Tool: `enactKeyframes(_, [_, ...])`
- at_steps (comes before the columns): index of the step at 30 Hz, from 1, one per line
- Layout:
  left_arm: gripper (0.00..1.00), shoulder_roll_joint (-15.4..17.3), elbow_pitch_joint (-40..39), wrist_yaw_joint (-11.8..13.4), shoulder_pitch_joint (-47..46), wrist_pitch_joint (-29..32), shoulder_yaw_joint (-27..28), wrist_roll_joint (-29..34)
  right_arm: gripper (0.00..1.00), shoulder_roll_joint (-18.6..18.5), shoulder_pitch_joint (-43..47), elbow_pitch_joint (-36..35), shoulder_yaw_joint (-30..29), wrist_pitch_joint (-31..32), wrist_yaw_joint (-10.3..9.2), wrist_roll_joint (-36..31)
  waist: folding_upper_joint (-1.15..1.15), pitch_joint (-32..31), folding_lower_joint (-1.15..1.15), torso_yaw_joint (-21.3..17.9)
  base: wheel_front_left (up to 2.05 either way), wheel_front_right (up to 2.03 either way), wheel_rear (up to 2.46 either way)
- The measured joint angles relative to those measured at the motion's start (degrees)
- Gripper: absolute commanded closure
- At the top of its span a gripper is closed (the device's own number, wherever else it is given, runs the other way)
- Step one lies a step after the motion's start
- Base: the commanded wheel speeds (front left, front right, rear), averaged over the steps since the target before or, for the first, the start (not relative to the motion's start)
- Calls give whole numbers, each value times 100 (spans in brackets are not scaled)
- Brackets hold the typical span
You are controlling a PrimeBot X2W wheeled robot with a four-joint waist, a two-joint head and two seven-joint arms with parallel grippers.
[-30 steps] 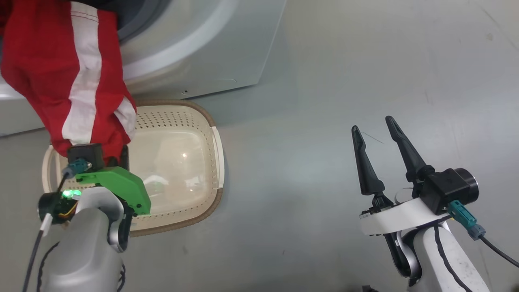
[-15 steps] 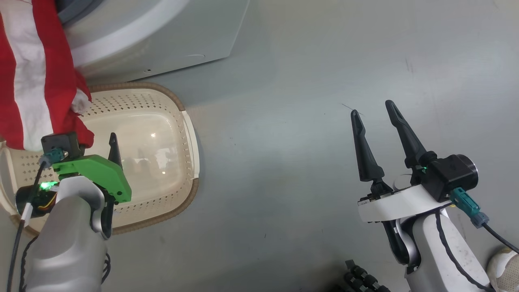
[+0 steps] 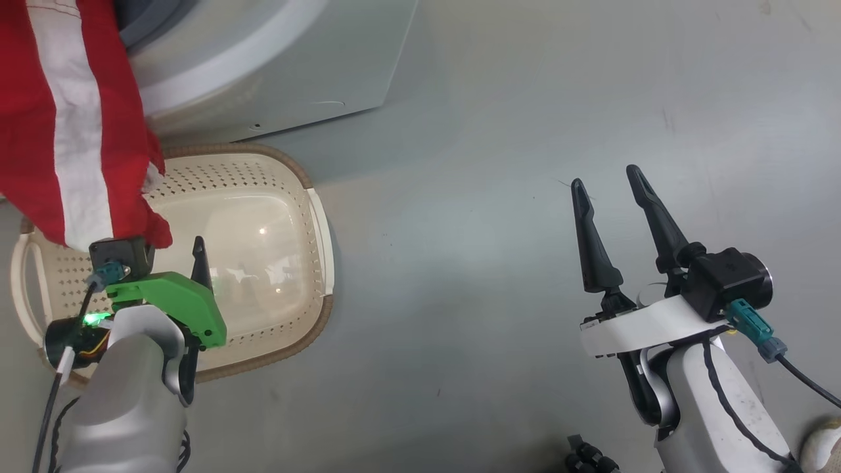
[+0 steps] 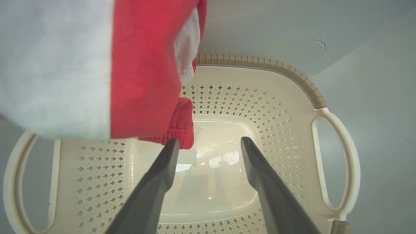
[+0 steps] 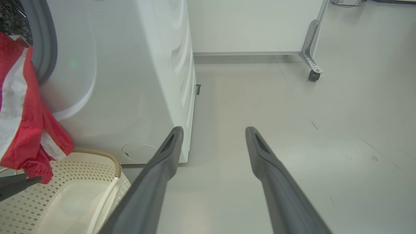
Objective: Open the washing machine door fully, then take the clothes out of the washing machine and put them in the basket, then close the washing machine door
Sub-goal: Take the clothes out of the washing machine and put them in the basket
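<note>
Your left gripper and right gripper stand spread, empty; the red white-striped garment dangles from the white washer over the cream perforated basket, ready to drop.

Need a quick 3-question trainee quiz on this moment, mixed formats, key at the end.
1. True or false: the clothes lie fully inside the basket.
2. Pick one. The left claw is: A shut on the clothes; B open above the basket; C shut on the basket rim.
3. Fill in: the right claw is open over bare ___.
Key: 1 false, they hang from the washing machine over it; 2 B; 3 floor.
</note>
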Motion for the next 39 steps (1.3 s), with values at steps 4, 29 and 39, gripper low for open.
enactKeyframes(4, [0, -23, 80, -34, 58, -218, -76, 54, 0, 1, 1, 75, -16, 0, -1, 0, 0, -141, 0, 74, 0, 0, 0])
enactKeyframes(29, [0, -181, -1940, 78, 569, -617, 53, 431, 0, -248, 361, 434, -307, 0, -102, -31, 0, -1307, -1, 1032, 0, 0, 0])
enactKeyframes(39, [0, -178, -2602, 154, 1400, -617, 15, 653, 0, -237, 492, 524, -264, 0, -102, -31, 0, -1775, -1, 1245, 0, 0, 0])
